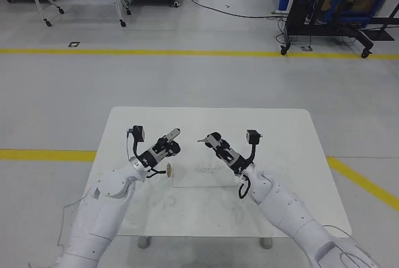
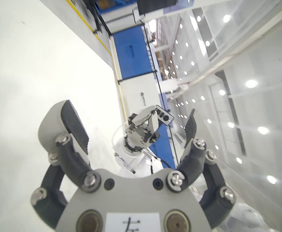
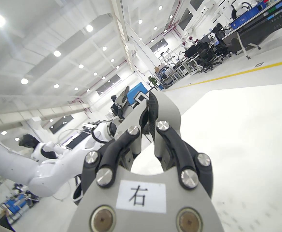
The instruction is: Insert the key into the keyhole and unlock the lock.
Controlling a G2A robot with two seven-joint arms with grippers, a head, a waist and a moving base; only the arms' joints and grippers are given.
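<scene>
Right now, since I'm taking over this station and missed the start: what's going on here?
A two-armed robot holds both arms above a white table, with the grippers facing each other. The left gripper is open and empty. The right gripper is shut. A thin sliver at its tip may be the key, but it is too small to tell. A small tan object, possibly the lock, lies on the table beneath the left arm. Nothing is inserted yet.

a gap separates the left gripper (image 1: 175, 134) and right gripper (image 1: 208, 139) over the table (image 1: 286, 134).
</scene>
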